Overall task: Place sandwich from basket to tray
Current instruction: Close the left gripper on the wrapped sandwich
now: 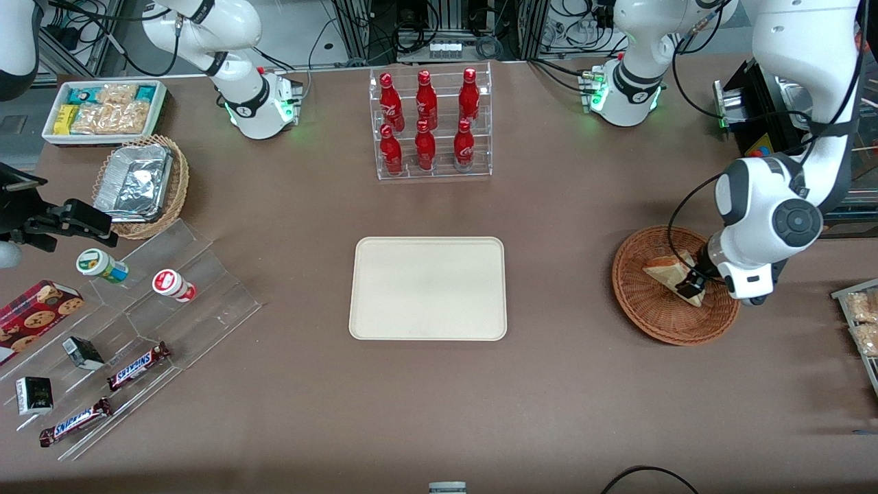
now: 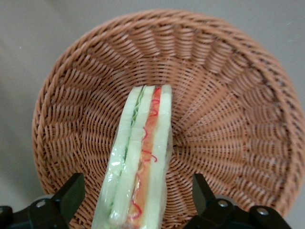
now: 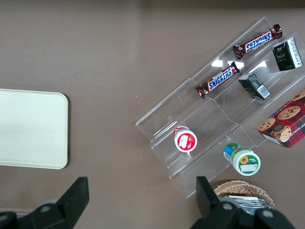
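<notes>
The hand (image 1: pixel 690 283) hangs above the basket (image 1: pixel 658 322) with its fingers (image 2: pixel 71 193) spread wide on both sides of the sandwich (image 2: pixel 143 157), apparently not touching it, while the tray (image 1: pixel 428 288) sits well apart mid-bench.

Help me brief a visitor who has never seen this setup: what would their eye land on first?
Probably the six red bottles in a clear rack, farther from the front camera than the bare cream tray at the table's middle. Next, toward the working arm's end, the gripper is above the brown wicker basket, its fingers open on either side of the upright sandwich.
</notes>
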